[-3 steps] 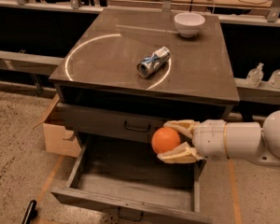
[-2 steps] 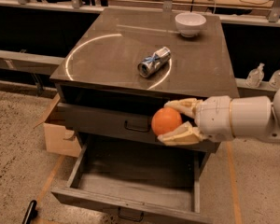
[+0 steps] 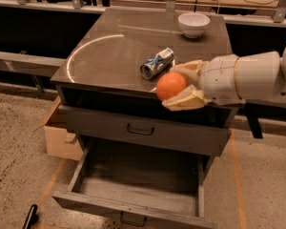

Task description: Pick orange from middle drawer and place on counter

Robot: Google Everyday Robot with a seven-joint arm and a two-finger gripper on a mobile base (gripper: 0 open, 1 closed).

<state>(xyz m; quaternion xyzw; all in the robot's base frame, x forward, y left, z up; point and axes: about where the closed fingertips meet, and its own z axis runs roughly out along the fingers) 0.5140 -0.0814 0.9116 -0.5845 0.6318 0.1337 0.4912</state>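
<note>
One orange (image 3: 171,85) — round, no long axis — pinched in the gripper (image 3: 177,88) just in front of the one can (image 3: 157,63) at the counter's (image 3: 109,56) edge; one white bowl (image 3: 194,24) behind the can; one middle drawer (image 3: 133,175) open below it.

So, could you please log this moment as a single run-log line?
gripper: shut on small round bright-orange fruit, at front edge of glossy grey-brown counter | deep grey metal drawer: open | placement: not yet done
</note>
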